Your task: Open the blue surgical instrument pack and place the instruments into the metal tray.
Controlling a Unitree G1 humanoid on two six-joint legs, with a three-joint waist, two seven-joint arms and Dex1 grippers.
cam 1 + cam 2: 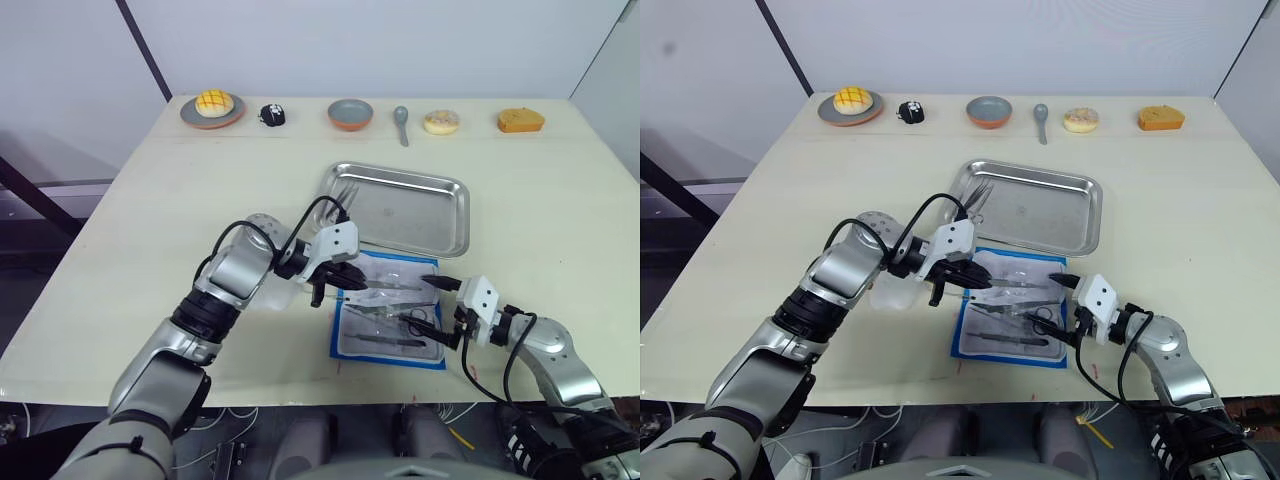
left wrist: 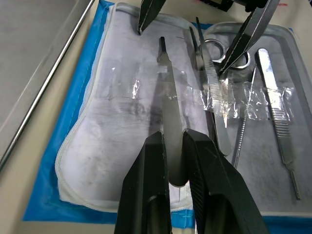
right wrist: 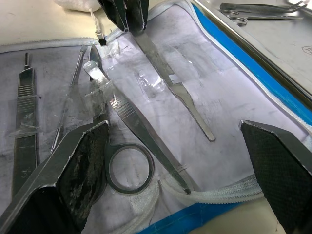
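Note:
The blue surgical instrument pack [image 1: 400, 268] lies open in front of the metal tray [image 1: 420, 215], its white lining up. Several instruments lie taped on the lining, among them ring-handled scissors [image 3: 129, 168] and a flat slim handle [image 2: 165, 92]. My left gripper [image 2: 171, 141] is shut on the near end of that slim handle, at the pack's left side [image 1: 335, 285]. At the pack's right edge my right gripper [image 1: 445, 312] stands open, its fingers either side of the scissors' handle end. Two instruments [image 1: 345, 192] lie at the tray's left end.
Along the table's far edge stand a plate with a bun [image 1: 213, 105], a small black toy [image 1: 272, 115], a grey bowl [image 1: 350, 114], a spoon [image 1: 401, 122], a doughnut [image 1: 441, 122] and an orange bread piece [image 1: 521, 121]. A whitish lump [image 1: 895, 295] lies left of the pack.

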